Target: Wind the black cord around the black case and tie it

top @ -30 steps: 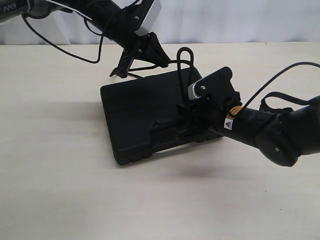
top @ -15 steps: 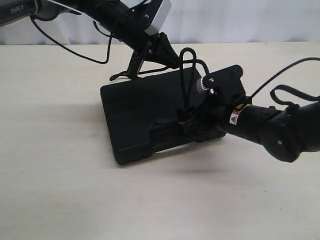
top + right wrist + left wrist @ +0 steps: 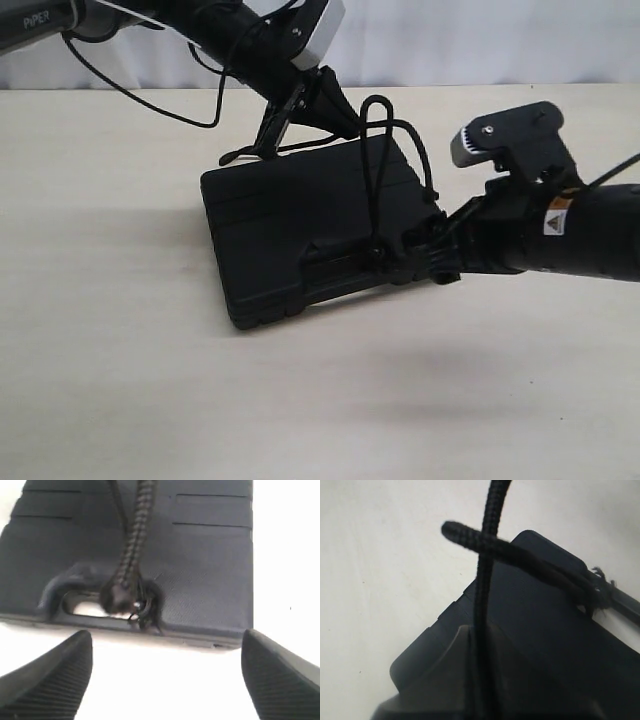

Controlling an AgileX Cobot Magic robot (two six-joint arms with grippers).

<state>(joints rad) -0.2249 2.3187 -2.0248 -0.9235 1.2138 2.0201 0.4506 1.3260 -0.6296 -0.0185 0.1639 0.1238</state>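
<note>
A flat black case (image 3: 280, 230) lies at a slant in the middle of the frame on a pale table (image 3: 120, 380). A thin black cord (image 3: 368, 170) crosses its ridged lid from the far edge to the handle edge, where a knot (image 3: 125, 596) sits at the handle cutout. Beyond the far edge the cord rises in a loop toward the upper middle of the frame. There the left claw (image 3: 340, 122), reaching down from the upper left, is pressed together on the cord, which runs out from between its tips in the left wrist view. The right claw (image 3: 428, 256), coming in from the right of the frame, is spread wide just beside the handle edge, its two ribbed fingers (image 3: 50, 675) facing the knot and holding nothing.
</note>
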